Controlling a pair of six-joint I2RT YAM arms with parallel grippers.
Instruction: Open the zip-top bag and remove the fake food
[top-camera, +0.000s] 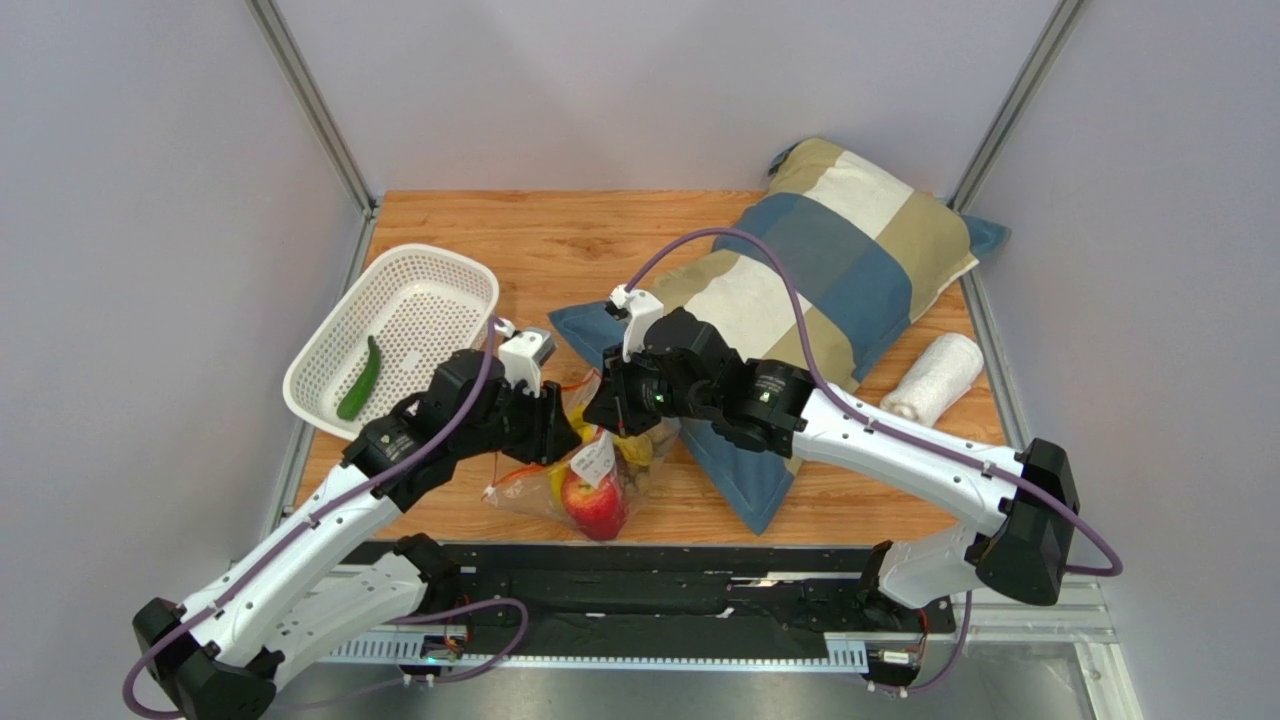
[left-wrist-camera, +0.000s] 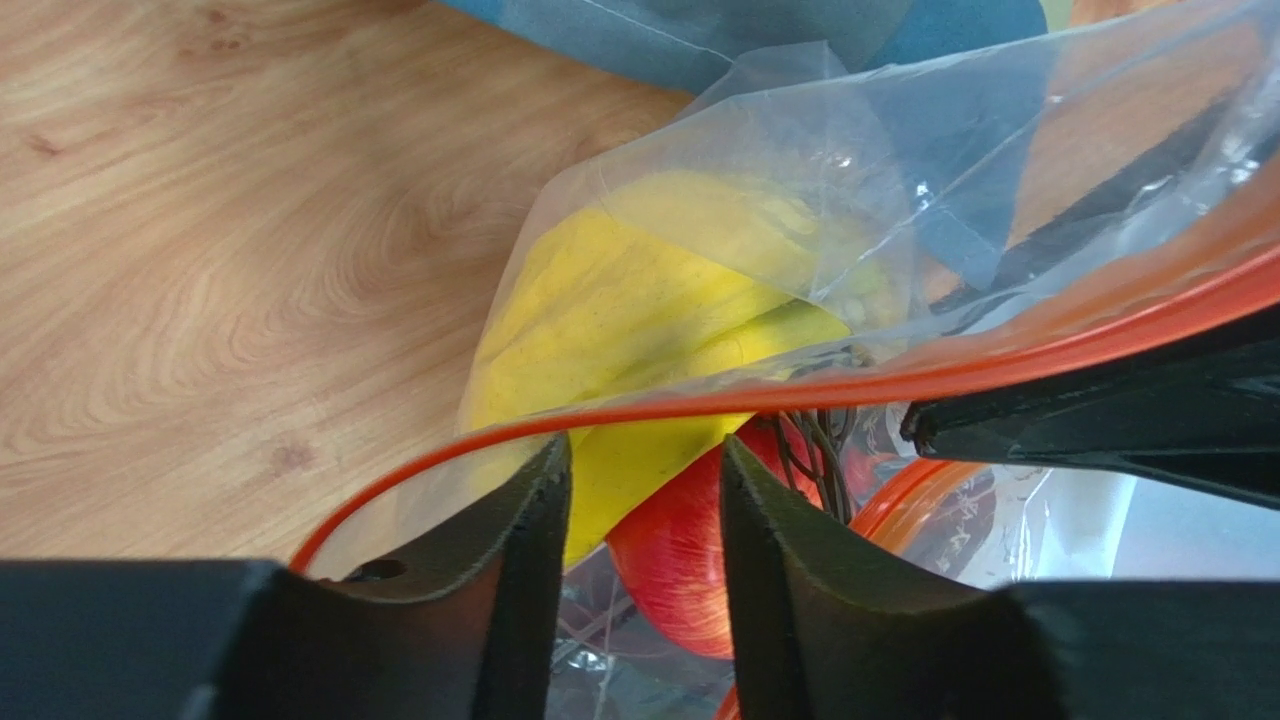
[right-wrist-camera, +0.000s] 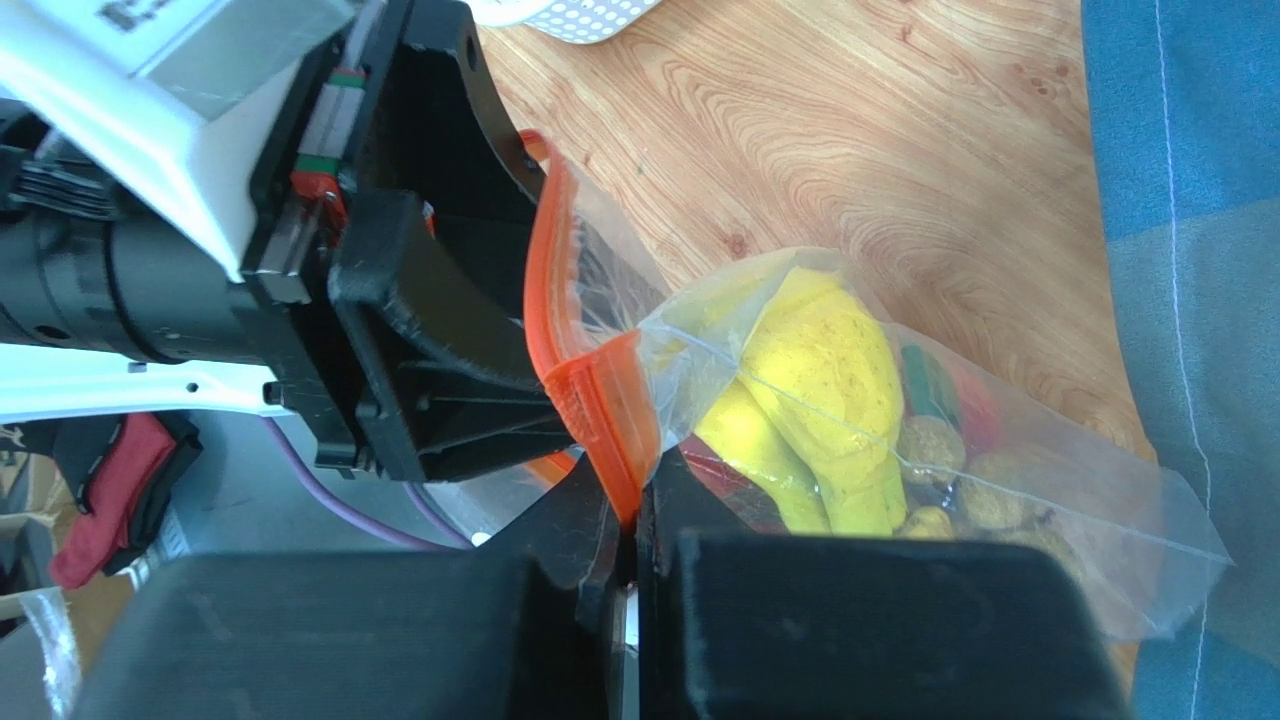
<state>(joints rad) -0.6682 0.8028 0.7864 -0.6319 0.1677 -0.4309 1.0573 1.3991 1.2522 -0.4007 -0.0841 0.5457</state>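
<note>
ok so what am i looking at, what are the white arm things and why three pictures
Those are two robot arms at a wooden table. The wide picture looks down from above; each close-up is a wrist camera's. On the table: a white basket holding a green vegetable, a checked pillow, a white roll, and a clear zip-top bag of plastic fruit (banana, apple). The right pincer clamps the bag's orange zipper strip; the left pincer sits at its mouth, fingers apart.
</note>
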